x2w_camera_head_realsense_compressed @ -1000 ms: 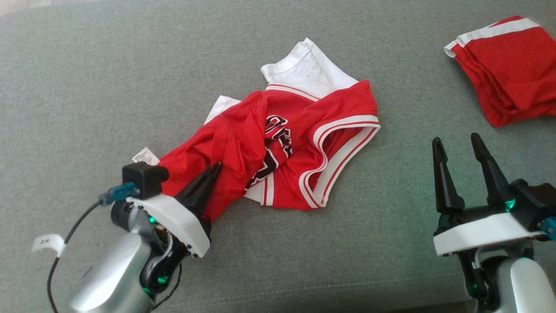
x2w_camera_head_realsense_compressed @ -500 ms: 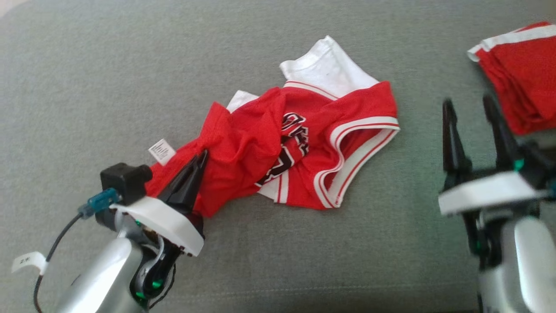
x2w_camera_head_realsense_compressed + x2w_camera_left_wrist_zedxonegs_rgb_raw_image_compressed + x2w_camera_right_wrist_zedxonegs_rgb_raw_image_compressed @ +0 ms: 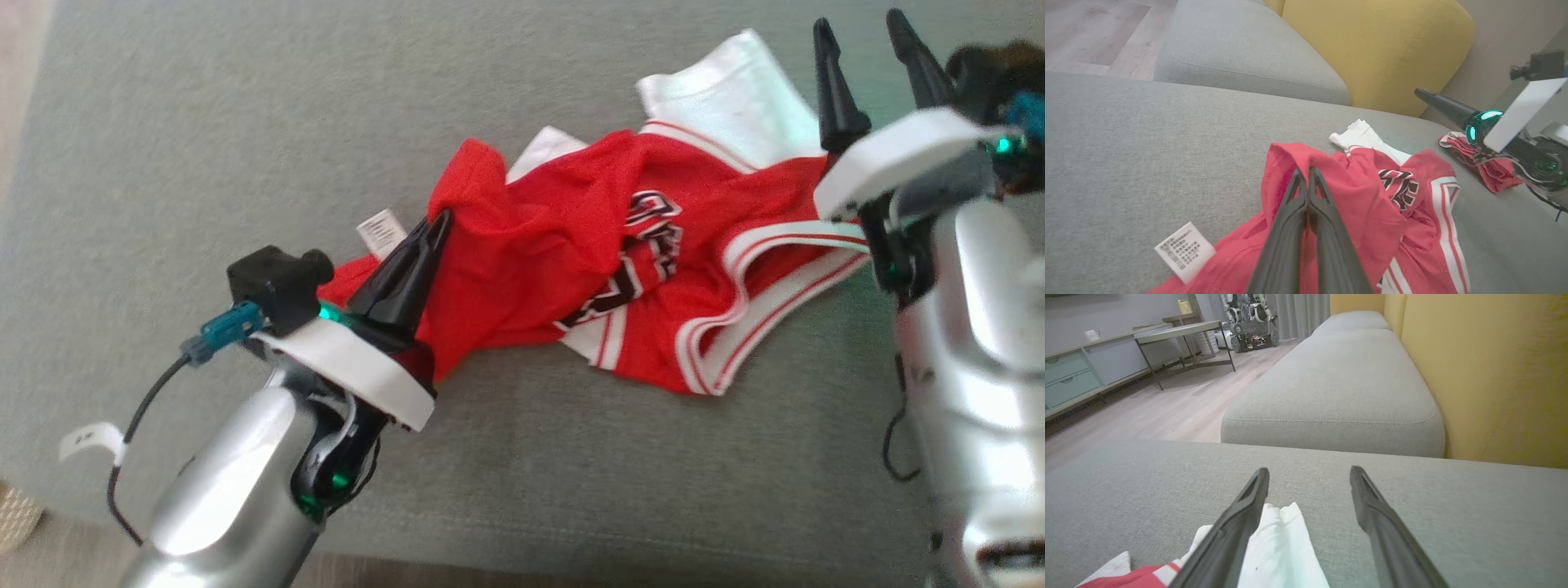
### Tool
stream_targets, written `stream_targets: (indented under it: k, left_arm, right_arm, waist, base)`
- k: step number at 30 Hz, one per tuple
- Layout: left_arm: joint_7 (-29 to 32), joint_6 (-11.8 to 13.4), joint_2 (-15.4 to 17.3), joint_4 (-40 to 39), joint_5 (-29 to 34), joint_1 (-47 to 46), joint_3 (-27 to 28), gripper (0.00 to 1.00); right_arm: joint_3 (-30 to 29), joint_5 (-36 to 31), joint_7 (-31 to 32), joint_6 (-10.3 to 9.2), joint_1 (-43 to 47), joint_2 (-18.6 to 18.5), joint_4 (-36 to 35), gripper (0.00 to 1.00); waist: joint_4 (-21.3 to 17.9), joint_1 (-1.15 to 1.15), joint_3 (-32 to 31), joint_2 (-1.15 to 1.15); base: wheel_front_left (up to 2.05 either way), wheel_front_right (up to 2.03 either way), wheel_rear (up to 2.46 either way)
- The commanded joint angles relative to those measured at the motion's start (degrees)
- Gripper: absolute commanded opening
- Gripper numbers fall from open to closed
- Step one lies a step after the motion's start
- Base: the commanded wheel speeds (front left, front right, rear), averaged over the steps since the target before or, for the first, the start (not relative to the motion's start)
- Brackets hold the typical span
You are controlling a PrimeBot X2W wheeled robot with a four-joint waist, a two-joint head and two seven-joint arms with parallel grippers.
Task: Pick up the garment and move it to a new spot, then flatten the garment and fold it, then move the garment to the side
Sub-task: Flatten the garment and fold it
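Observation:
A red jersey (image 3: 555,269) with white trim, a black crest and a white inner shirt lies crumpled on the grey sofa seat (image 3: 204,131). My left gripper (image 3: 441,220) is shut on the jersey's left red fold, which is lifted into a peak around the fingertips (image 3: 1305,173). A white care label (image 3: 1185,251) hangs beside the fingers. My right gripper (image 3: 857,33) is open, hovering above the jersey's right end by the white shirt part (image 3: 1278,547), with nothing between its fingers (image 3: 1237,522).
A second folded red garment (image 3: 1492,175) lies beyond the jersey on the seat. A yellow backrest (image 3: 1380,49) runs along the far side. Another grey cushion (image 3: 1339,388) adjoins, with wooden floor (image 3: 1167,408) and a low table (image 3: 1184,330) past it.
The head camera has swung, shifting the whole picture. My right gripper has come from beside the jersey to over its right end. My left gripper has pulled the held fold up, stretching the jersey.

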Motion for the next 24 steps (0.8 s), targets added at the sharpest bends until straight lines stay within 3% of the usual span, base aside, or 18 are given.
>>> stream_targets:
  k: [1, 7, 14, 15, 16, 24]
  left_arm:
    - [-1.03, -0.63, 0.65, -1.14, 0.7, -2.59, 1.51, 0.0]
    - [-2.54, -1.95, -1.01, 0.45, 1.24, -4.89, 0.33, 0.0]
    - [-3.83, -2.61, -1.85, 1.91, 1.74, -6.25, -0.18, 0.0]
    - [-4.02, -2.58, -1.86, 2.08, 1.76, -6.26, -0.05, 0.0]
    - [-4.18, -2.56, -1.84, 2.26, 1.76, -6.25, 0.07, 0.0]
    - [-5.48, -0.59, -0.77, 2.4, 2.12, -5.84, 3.15, 0.0]
  right_arm:
    - [1.99, 0.46, 0.33, -0.04, -3.09, -0.24, 1.3, 1.0]
    - [5.19, 0.01, 2.37, -0.04, -10.79, -2.48, 14.86, 1.0]
    - [4.81, -2.93, 7.78, -0.04, -16.16, -3.49, 26.26, 1.0]
    - [4.83, -3.09, 8.02, -0.04, -16.49, -3.37, 26.97, 0.44]
    - [4.83, -3.15, 8.04, -0.04, -16.74, -3.27, 27.51, 0.0]
    - [4.93, -0.67, 1.21, -0.04, -17.39, -2.12, 26.01, 0.0]
  waist:
    - [2.65, -0.01, 2.25, 0.0]
    - [5.35, -0.01, 4.22, 0.0]
    - [6.27, -0.01, 5.26, 0.0]
    - [6.21, -0.01, 5.23, 0.0]
    - [6.09, -0.01, 5.15, 0.0]
    - [3.37, -0.01, 2.91, 0.0]
  base:
    - [0.0, 0.0, 0.0]
    - [0.0, 0.0, 0.0]
    - [0.0, 0.0, 0.0]
    - [0.0, 0.0, 0.0]
    - [0.0, 0.0, 0.0]
    - [0.0, 0.0, 0.0]
